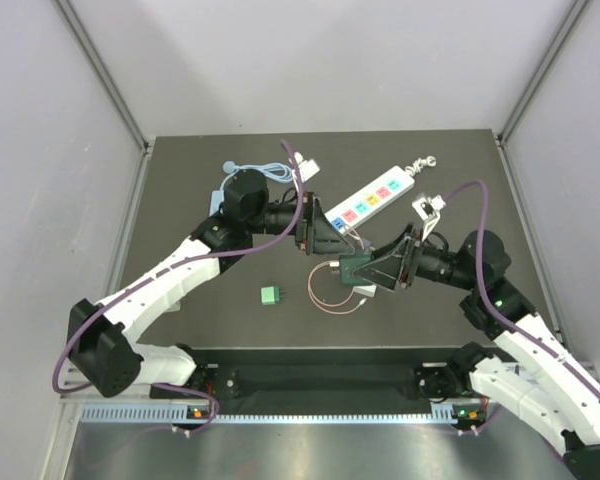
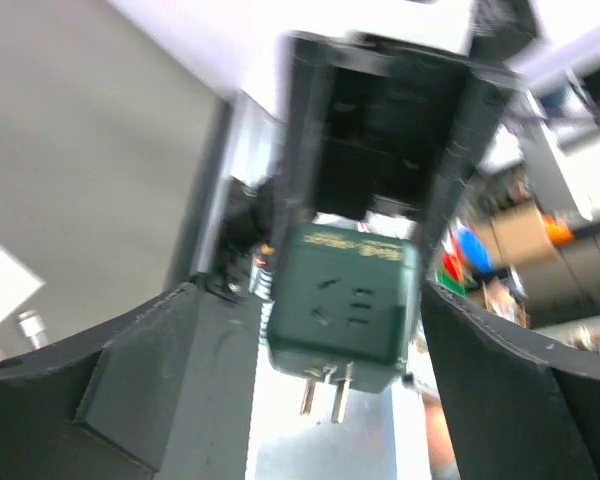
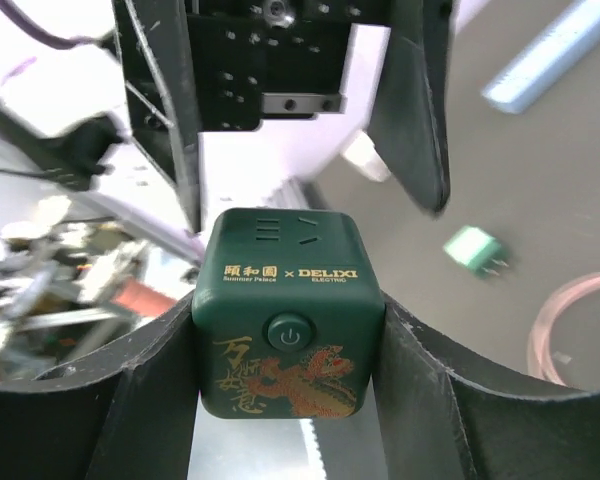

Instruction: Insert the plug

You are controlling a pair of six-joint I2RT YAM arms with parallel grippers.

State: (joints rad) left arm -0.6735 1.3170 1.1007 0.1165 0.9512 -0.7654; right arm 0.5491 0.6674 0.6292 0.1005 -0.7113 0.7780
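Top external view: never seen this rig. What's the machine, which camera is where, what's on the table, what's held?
Two robot arms are bolted at the near edge of the table. One camera looks down from above, and the other two sit on the wrists. On the table lie a white power strip, a small green plug and a pink cable loop. The right gripper clamps a dark green cube adapter. The left gripper stands open either side of it.

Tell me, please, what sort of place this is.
Probably a robotics lab test cell: a dark matte tabletop walled by plain grey panels, a white plastic power strip with coloured sockets, and a dark green cube-shaped socket adapter as practice props.
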